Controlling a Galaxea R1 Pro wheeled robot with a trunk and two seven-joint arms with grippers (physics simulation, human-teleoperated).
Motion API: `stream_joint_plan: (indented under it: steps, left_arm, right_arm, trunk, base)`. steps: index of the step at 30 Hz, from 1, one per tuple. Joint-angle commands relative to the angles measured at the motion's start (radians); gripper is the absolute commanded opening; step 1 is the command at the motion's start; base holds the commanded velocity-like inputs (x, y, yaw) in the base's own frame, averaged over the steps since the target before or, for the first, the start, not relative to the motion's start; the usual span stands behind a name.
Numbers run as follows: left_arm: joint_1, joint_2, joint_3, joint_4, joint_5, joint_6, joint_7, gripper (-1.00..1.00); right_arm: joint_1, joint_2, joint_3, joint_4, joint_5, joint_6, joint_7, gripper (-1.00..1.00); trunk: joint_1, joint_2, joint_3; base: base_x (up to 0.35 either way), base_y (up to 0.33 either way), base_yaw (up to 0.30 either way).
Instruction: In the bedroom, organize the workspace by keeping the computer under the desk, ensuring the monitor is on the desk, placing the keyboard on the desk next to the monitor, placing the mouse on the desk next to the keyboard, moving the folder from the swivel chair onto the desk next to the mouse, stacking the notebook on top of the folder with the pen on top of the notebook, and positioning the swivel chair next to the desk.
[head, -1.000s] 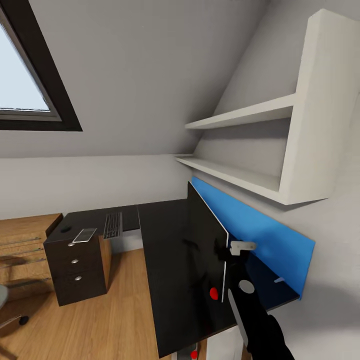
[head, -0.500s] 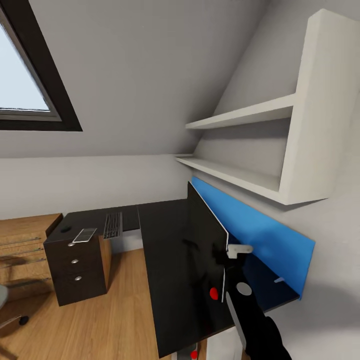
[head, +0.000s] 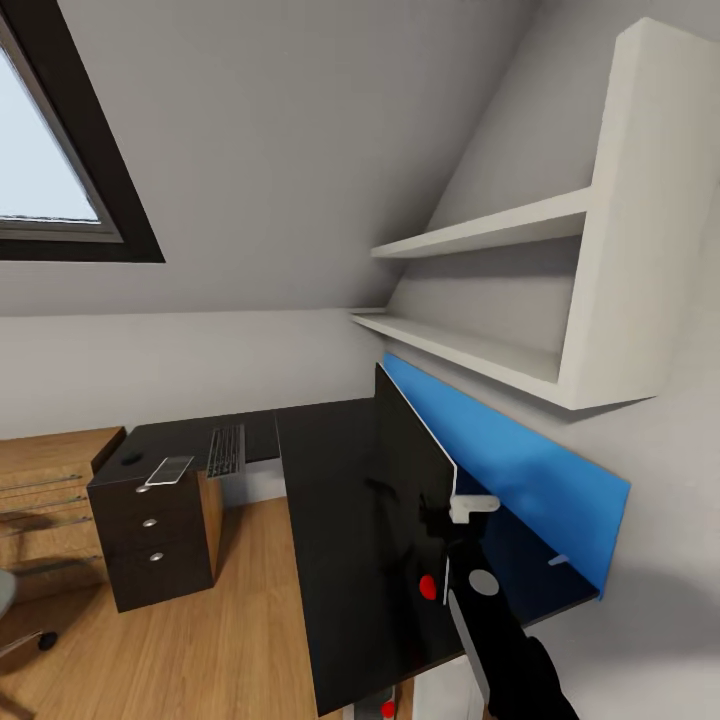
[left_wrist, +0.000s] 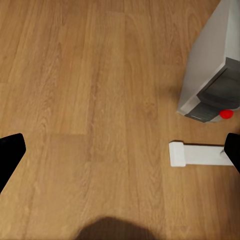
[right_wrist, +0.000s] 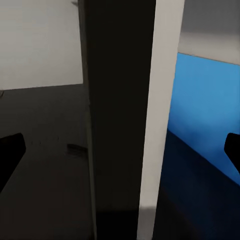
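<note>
Glossy black L-shaped desk (head: 330, 480), with 3 knobbed drawers at its far end. On it: monitor (head: 410, 470) upright along the blue wall panel (head: 520, 470); keyboard (head: 226, 450), a pale flat item (head: 170, 470) and a small dark object (head: 131, 460) over the drawers.

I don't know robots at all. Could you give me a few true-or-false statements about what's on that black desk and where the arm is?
1. The monitor stands upright on the desk. True.
2. The keyboard lies on the floor. False: it lies on the desk's far wing.
3. The right gripper is at the monitor's near edge. True.
4. The wall panel behind the monitor is red. False: it is blue.
5. The left wrist view looks at the wooden floor. True.
</note>
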Motion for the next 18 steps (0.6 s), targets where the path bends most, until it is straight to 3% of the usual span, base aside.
stream_joint_plan:
  steps: [1,18]
  left_arm:
    - [-0.001,0.001,-0.008,0.0,0.005,-0.004,0.008,1.0]
    - [-0.001,0.001,-0.008,0.0,0.005,-0.004,0.008,1.0]
  right_arm:
    - [0.0,0.0,0.001,0.001,0.009,0.001,-0.005,1.0]
    - [0.0,0.0,0.005,0.011,-0.024,-0.001,-0.004,1.0]
  trunk:
    - [0.0,0.0,0.0]
    - [0.0,0.0,0.0]
  base:
    - [0.0,0.0,0.0]
    - [0.0,0.0,0.0]
